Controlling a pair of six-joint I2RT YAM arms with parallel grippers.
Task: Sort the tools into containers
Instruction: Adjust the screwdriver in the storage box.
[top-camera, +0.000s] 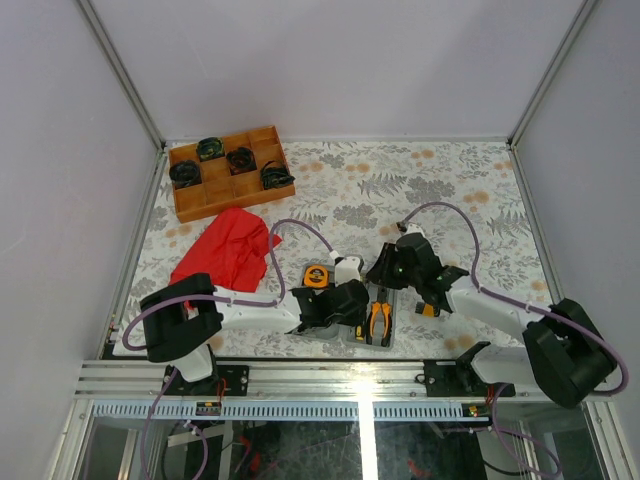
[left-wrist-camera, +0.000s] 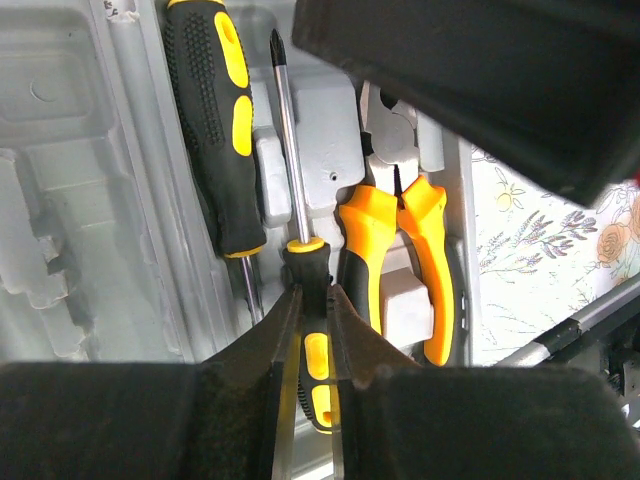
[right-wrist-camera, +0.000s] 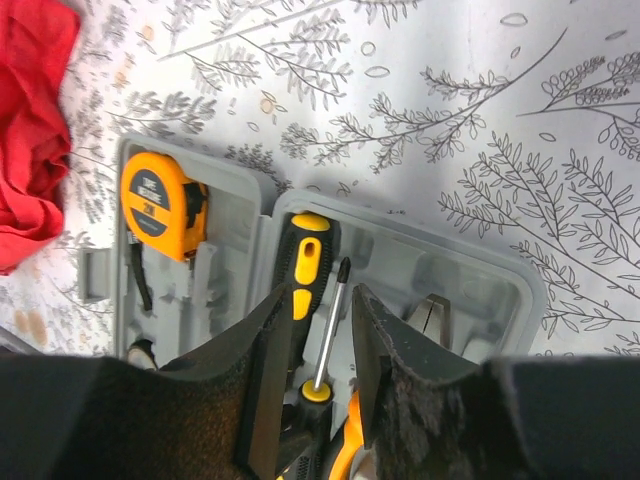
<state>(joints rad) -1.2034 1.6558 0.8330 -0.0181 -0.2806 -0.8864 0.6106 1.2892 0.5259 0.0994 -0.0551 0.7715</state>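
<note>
Left wrist view: the left hand (left-wrist-camera: 312, 345) is clamped on the black-and-yellow handle of the slim screwdriver (left-wrist-camera: 290, 150). Both fingers (left-wrist-camera: 262, 365) press the grip just below its yellow collar. The shaft runs toward 12 o'clock, cross-head tip uppermost, over the open grey case (left-wrist-camera: 70, 200). At 9 o'clock of that shaft the larger screwdriver (left-wrist-camera: 222, 130) lies in the case, handle toward 12 and blade toward 6. At 3 o'clock the pliers (left-wrist-camera: 400, 240) lie in the case, orange handles pointing to 6. Whether the slim screwdriver is seated in its recess or held just above it cannot be told.

In the right wrist view the right hand (right-wrist-camera: 315, 360) has its fingers apart and grips nothing. The slim screwdriver's shaft shows through the gap, down in the case. The tape measure (right-wrist-camera: 155, 205) sits in the other half of the case, toward 10 o'clock. A red cloth (right-wrist-camera: 30, 130) lies on the flower-patterned worktop (right-wrist-camera: 450, 120) at 9 o'clock.

From the top external view, the right hand is at 2 o'clock of the pliers. A stubby black-yellow piece (top-camera: 428, 309) lies at 3 o'clock of them, partly under the right arm. A wooden tray (top-camera: 215, 208) stands far off at 11 o'clock.
</note>
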